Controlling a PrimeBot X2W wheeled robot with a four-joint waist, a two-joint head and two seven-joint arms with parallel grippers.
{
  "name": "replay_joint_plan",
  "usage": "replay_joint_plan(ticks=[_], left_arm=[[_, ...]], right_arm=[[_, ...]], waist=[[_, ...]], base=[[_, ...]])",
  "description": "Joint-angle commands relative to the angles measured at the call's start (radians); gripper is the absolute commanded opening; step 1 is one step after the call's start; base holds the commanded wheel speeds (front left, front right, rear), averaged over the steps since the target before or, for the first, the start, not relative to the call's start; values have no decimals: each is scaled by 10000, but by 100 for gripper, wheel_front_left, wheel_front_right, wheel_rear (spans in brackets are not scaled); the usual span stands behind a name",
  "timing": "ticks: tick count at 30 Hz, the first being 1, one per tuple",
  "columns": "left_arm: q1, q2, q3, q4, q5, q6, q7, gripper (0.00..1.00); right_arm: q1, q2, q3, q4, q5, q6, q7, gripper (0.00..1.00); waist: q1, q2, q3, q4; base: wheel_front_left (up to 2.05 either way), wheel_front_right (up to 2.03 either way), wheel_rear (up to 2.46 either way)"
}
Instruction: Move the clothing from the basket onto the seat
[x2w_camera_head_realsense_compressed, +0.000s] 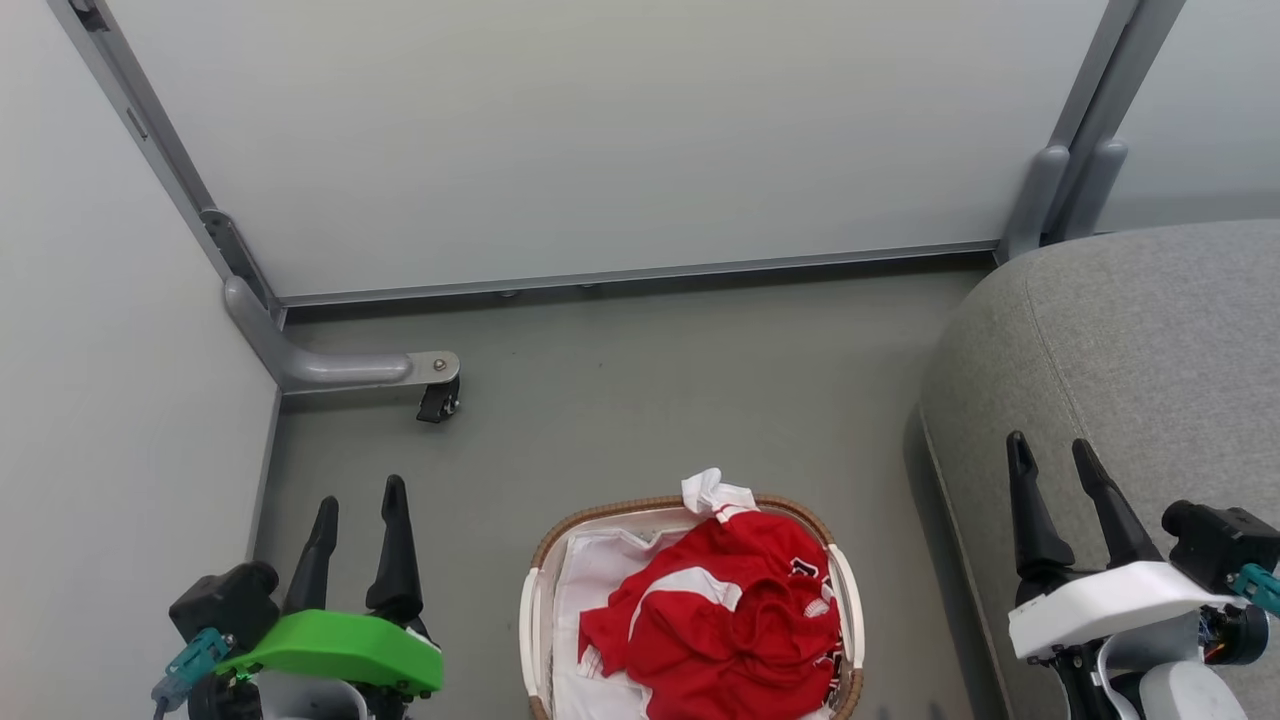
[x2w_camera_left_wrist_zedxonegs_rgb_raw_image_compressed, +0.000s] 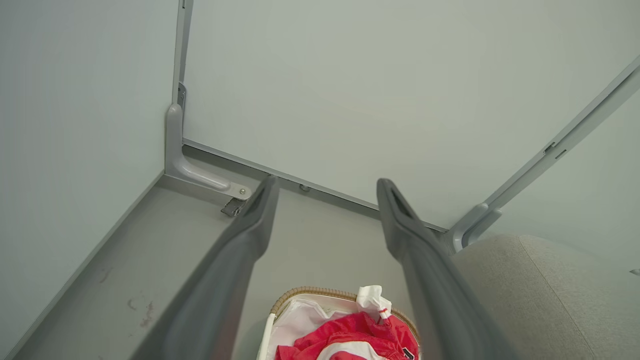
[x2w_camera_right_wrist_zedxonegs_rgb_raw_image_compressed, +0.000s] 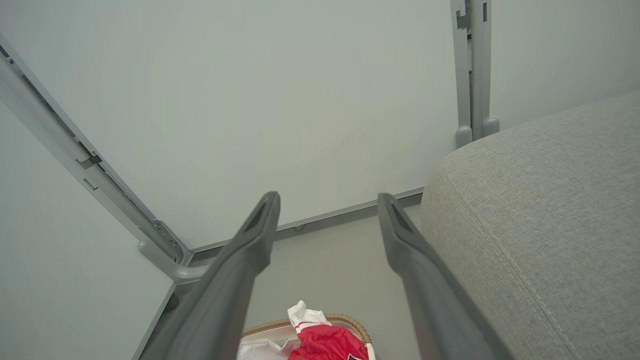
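Red clothing (x2w_camera_head_realsense_compressed: 725, 610) w/ white trim lay heaped in the basket (x2w_camera_head_realsense_compressed: 640, 507) on the floor (x2w_camera_head_realsense_compressed: 640, 400), grey seat (x2w_camera_head_realsense_compressed: 1150, 340) just to its right, left hand (x2w_camera_head_realsense_compressed: 360, 492) hung beside the basket, fingers spread, empty, right hand (x2w_camera_head_realsense_compressed: 1050, 442) hovered over the seat's edge, fingers apart, empty

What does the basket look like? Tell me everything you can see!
The basket is oval, with a brown woven-look rim and white handles at its sides. It stands upright on the grey floor, left of the grey seat, not touching it. A white liner and crumpled red clothing with white stripes lie inside, poking over the rim.
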Motion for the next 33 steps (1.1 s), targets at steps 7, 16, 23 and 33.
replay_joint_plan(ticks=[7, 16, 23, 33], left_arm=[[95, 78, -30, 151, 729, -86, -230, 100], [129, 84, -47, 276, 1462, -95, -436, 100], [148, 87, -116, 391, 1984, -90, -576, 100], [151, 95, -243, 633, 2681, -109, -775, 100]], right_arm=[[125, -75, -43, -147, -945, 3, -245, 100], [184, -84, -57, -126, -1860, 3, -457, 100], [189, -89, -51, -124, -2490, 3, -594, 100], [266, -98, -68, -138, -3251, 2, -793, 100]], waist=[[0, 0, 6, 33], [0, 0, 14, 61], [0, 0, 34, 54], [0, 0, 52, 74]], base=[[0, 0, 0], [0, 0, 0], [0, 0, 0], [0, 0, 0]])
